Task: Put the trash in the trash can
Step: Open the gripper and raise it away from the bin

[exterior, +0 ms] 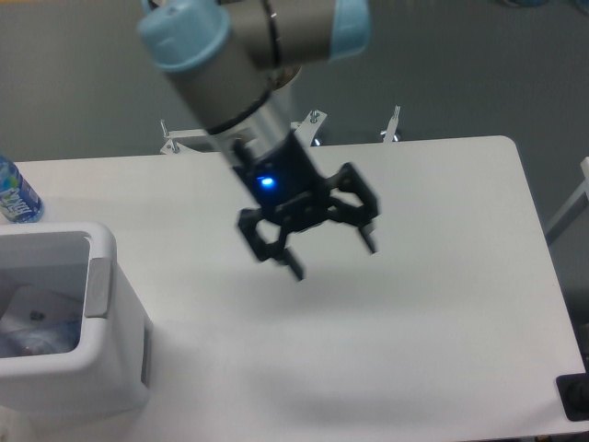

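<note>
The trash lies inside the trash can, seen through the bin's open top as a pale, crumpled heap with a bluish tinge; the 2 items cannot be told apart there. The trash can stands at the near left corner of the white table, a boxy white bin with rounded corners and a grey flap on its right rim. The gripper hangs above the middle of the table, well apart from the bin, its 2 fingers spread wide with nothing between them; a blue light glows on its black body, and the whole tool looks slightly motion-blurred. A bottle with a mostly blue label stands upright at the far left edge of the table, behind the bin and not touching it. The arm's base column stands beyond the table's far edge.
</note>
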Tool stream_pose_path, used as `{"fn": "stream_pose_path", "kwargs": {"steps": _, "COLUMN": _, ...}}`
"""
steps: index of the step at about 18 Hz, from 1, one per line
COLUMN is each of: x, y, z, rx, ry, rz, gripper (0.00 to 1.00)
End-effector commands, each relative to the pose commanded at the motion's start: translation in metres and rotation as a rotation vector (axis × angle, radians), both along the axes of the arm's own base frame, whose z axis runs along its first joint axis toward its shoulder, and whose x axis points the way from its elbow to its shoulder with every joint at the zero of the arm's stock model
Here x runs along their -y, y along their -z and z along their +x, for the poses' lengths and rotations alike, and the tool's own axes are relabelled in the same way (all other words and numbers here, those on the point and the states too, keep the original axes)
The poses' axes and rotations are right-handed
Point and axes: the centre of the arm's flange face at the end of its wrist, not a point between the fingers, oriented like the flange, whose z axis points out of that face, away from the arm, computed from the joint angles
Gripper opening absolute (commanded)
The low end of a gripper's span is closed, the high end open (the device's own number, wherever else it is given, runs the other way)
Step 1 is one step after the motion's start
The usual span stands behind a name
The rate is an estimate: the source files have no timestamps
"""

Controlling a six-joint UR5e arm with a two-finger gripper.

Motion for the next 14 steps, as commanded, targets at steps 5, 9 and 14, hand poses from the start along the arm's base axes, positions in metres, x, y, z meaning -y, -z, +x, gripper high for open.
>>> {"fn": "stream_pose_path", "kwargs": {"steps": 5, "x": 0.048, "y": -0.019, "z": -0.017, "rx": 0.089, "ry": 0.13, "rz": -0.125, "gripper": 1.0}}
{"fn": "stream_pose_path", "kwargs": {"steps": 9, "x": 0.077, "y": -0.032, "z": -0.024, "rx": 0.159, "ry": 0.213, "rz": -0.134, "gripper": 1.0}}
{"fn": "stream_pose_path", "kwargs": {"steps": 14, "x": 0.098, "y": -0.04, "z": -0.035, "rx": 0.192, "ry": 0.21, "rz": -0.075, "gripper": 1.0}}
